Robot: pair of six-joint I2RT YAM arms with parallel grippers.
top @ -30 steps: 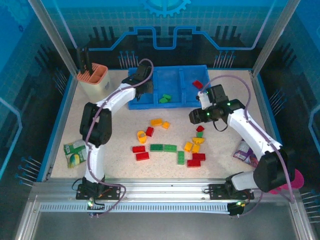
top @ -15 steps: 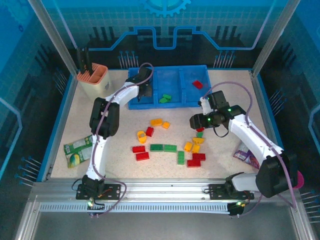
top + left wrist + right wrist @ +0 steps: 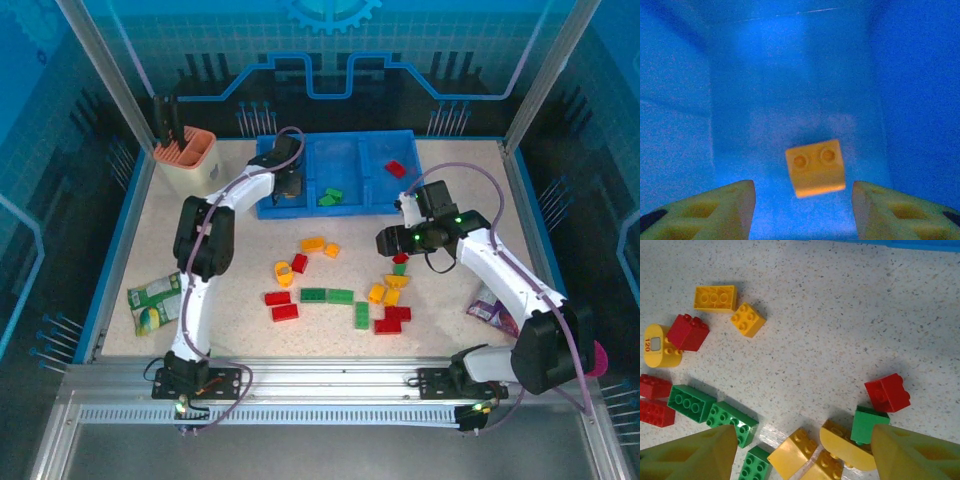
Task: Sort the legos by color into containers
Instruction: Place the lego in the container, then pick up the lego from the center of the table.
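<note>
Blue tray [image 3: 350, 165] holds a yellow brick [image 3: 816, 167] in its left compartment, free between the left gripper's [image 3: 801, 200] spread fingers [image 3: 715, 210] — from above, the arm covers it. Right gripper [image 3: 804, 437], spread too, hovers over loose bricks [image 3: 313, 296] before the tray — cream holder [image 3: 190, 170] to its left.

Bright, even overhead light on the speckled table [image 3: 250, 240], shadows short and soft; left wrist view drenched in blue and hazy, right wrist view crisp
</note>
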